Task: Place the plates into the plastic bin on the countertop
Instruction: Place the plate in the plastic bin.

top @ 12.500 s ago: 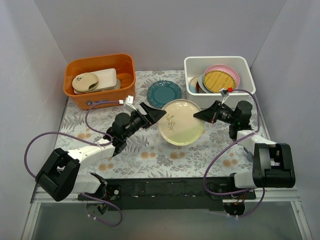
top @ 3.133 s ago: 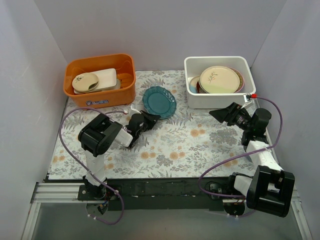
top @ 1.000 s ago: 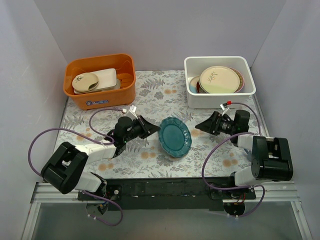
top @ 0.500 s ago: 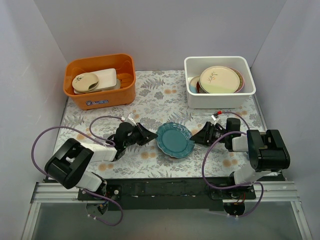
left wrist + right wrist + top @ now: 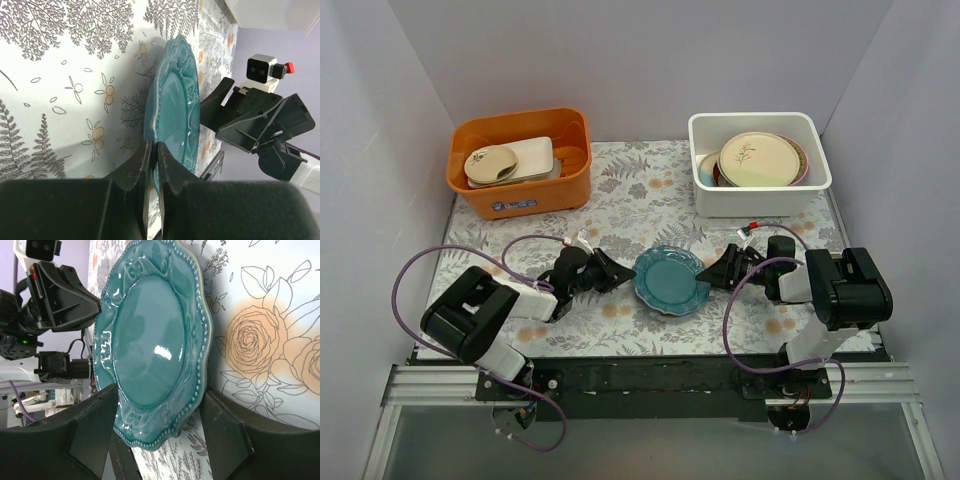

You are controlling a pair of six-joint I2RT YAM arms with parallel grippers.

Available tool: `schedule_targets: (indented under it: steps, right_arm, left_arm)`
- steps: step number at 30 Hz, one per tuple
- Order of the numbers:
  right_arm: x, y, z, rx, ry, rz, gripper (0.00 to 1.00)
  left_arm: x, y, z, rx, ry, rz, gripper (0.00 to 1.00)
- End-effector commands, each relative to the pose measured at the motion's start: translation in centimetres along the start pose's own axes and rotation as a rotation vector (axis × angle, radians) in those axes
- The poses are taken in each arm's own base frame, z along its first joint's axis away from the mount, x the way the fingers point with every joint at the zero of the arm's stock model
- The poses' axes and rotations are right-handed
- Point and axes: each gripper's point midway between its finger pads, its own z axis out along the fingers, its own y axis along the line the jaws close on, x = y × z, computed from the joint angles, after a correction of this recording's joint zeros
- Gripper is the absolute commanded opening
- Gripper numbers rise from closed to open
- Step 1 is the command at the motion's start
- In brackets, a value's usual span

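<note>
A teal scalloped plate (image 5: 670, 280) hangs tilted low over the middle of the leaf-patterned countertop (image 5: 650, 200). My left gripper (image 5: 620, 274) is shut on its left rim; in the left wrist view the fingers (image 5: 142, 160) pinch the plate (image 5: 175, 110) edge. My right gripper (image 5: 716, 271) is open at the plate's right rim, and in the right wrist view (image 5: 160, 390) its jaws straddle the plate (image 5: 150, 340). The white plastic bin (image 5: 760, 203) at the back right holds several plates, a cream one with a leaf sprig (image 5: 758, 160) on top.
An orange tub (image 5: 520, 190) with cream dishes stands at the back left. Grey walls close in the sides and back. Purple cables loop from both arms over the countertop. The black front edge (image 5: 650, 375) lies just below the plate.
The left gripper has brought the teal plate slightly nearer and flatter. The right gripper has come down to the plate's rim, its jaws narrowing around it.
</note>
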Motion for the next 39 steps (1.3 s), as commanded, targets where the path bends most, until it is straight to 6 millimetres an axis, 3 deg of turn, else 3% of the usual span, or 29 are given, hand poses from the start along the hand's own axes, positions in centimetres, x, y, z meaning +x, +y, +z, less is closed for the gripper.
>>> schedule_targets:
  steps: [1, 9, 12, 15, 16, 19, 34, 39]
  right_arm:
    - [1.6, -0.9, 1.0, 0.026, 0.029, 0.031, 0.71]
    - [2.0, 0.2, 1.8, -0.020, 0.050, 0.033, 0.63]
    - [1.9, 0.4, 1.9, -0.024, 0.046, 0.034, 0.50]
    - [1.9, 0.6, 1.8, -0.036, 0.046, 0.026, 0.27]
    - [1.9, 0.8, 1.8, -0.041, 0.044, 0.021, 0.16]
    - [1.7, 1.0, 1.8, -0.050, 0.034, 0.016, 0.01]
    - [1.0, 2.5, 1.4, -0.080, 0.006, -0.022, 0.01]
    - [1.0, 2.8, 1.2, -0.078, 0.003, -0.028, 0.01]
  left_arm:
    - [0.4, -2.3, 0.4, 0.104, 0.040, 0.013, 0.00]
    - [2.0, -2.4, 1.8, 0.130, 0.093, 0.021, 0.00]
    - [2.2, -2.5, 2.1, 0.128, 0.103, 0.025, 0.00]
    - [1.8, -2.8, 1.9, 0.133, 0.083, 0.036, 0.00]
    - [1.8, -2.9, 1.8, 0.131, 0.082, 0.044, 0.00]
    - [1.8, -2.9, 1.8, 0.121, 0.081, 0.061, 0.00]
    - [1.0, -2.5, 1.2, 0.074, 0.045, 0.131, 0.00]
    - [0.8, -2.1, 1.0, 0.046, 0.031, 0.147, 0.15]
